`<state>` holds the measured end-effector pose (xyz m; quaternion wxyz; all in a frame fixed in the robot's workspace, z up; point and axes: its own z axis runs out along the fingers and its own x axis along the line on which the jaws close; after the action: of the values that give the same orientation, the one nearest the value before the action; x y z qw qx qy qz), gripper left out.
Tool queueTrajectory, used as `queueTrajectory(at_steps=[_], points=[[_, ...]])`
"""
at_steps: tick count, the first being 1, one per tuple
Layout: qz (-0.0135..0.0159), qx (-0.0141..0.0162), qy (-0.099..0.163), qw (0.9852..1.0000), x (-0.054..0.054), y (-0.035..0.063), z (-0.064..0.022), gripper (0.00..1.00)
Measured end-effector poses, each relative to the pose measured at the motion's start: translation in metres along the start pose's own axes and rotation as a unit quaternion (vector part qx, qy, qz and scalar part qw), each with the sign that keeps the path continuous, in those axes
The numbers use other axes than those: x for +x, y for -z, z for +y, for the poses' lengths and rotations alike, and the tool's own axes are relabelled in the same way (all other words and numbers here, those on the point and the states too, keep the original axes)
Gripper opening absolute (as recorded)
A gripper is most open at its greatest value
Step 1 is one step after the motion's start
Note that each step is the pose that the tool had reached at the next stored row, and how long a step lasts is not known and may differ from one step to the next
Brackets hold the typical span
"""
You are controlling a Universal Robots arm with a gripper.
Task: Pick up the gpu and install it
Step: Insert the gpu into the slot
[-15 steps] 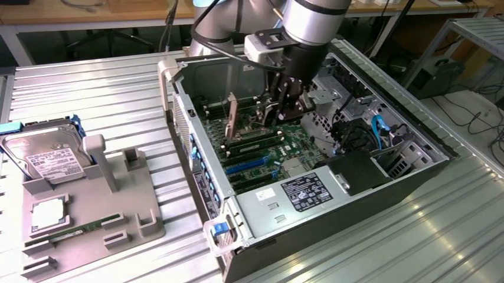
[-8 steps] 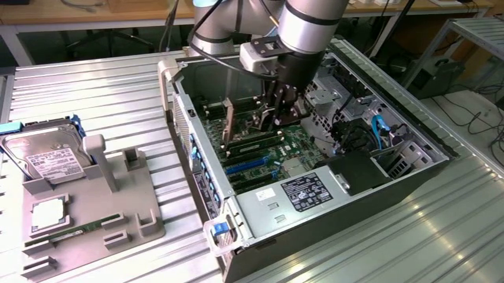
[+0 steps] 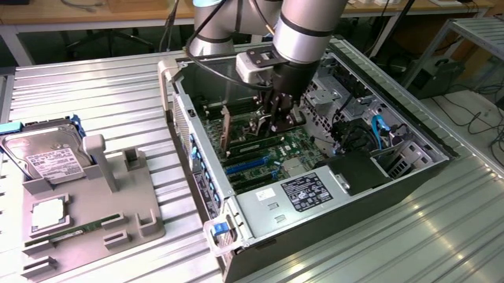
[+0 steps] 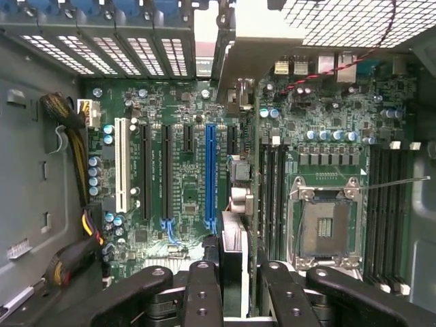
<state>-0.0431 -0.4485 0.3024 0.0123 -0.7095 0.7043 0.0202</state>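
The gripper (image 3: 275,121) is down inside the open computer case (image 3: 409,127), its fingers (image 4: 203,293) pinched on the gpu (image 4: 231,255), held upright on edge above the motherboard (image 4: 184,177) (silvery bracket (image 4: 228,61) toward the rear slot covers). From the wrist view the card sits just beside the blue PCIe slot (image 4: 210,174), not clearly over it. The risk, as I judge it: a slight offset or tilt, and the card's edge lands on the board beside the slot, or the bracket catches the case wall.
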Motion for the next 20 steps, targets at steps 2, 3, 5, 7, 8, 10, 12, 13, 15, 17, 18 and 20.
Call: queueTrajectory(at_steps=[2,3,5,7,8,10,12,13,15,17,18,20], points=[[-0.0001,0.0001,0.000,1.0000,0.002,-0.0013,0.0012,0.28],[-0.0001,0.0001,0.000,1.0000,0.002,-0.0019,0.0032,0.28],[0.0000,0.0000,0.000,1.0000,0.002,-0.0038,0.0073,0.28],[0.0000,0.0000,0.000,1.0000,0.003,-0.0062,0.0082,0.28],[-0.0001,0.0000,0.000,1.0000,0.003,-0.0073,0.0084,0.28],[-0.0001,0.0000,0.000,1.0000,0.003,-0.0098,0.0094,0.28],[-0.0001,0.0000,0.000,1.0000,0.003,-0.0122,0.0119,0.28],[0.0000,0.0001,0.000,1.0000,0.003,-0.0138,0.0133,0.28],[0.0000,0.0000,0.000,1.0000,0.004,-0.0168,0.0151,0.28],[-0.0001,0.0000,0.000,1.0000,0.006,-0.0181,0.0162,0.28],[-0.0001,0.0000,0.000,1.0000,0.007,-0.0187,0.0169,0.28],[-0.0002,0.0001,0.000,1.0000,0.009,-0.0204,0.0184,0.28]])
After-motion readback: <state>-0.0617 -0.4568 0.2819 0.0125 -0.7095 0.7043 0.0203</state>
